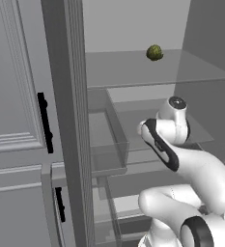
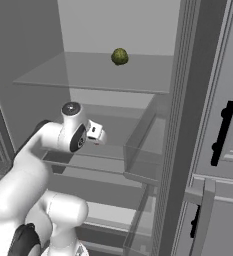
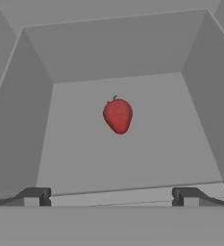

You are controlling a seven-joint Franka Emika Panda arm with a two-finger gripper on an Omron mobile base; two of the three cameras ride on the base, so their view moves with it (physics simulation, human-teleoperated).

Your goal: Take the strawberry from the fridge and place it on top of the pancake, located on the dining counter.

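Note:
The fridge [image 1: 133,72] stands open, and my arm reaches into it below the upper glass shelf [image 2: 88,75]. In the hand view the strawberry [image 3: 118,115], small and red, lies alone on the grey floor of a walled compartment. My gripper [image 3: 111,198] is open, its two dark fingertips [image 3: 36,197] spread wide at the bottom edge. The berry lies ahead of them, a clear gap away, and nothing is between the fingers. In the right base view my hand [image 2: 94,131] points into the fridge at mid height. The pancake and the dining counter are out of view.
A dark green round item [image 1: 154,52] [image 2: 119,56] rests on the upper shelf, above my hand. Grey panelled cabinets with black handles [image 1: 45,123] [image 2: 223,132] flank the fridge. The compartment's side walls [image 3: 22,125] and back wall rise close around the berry.

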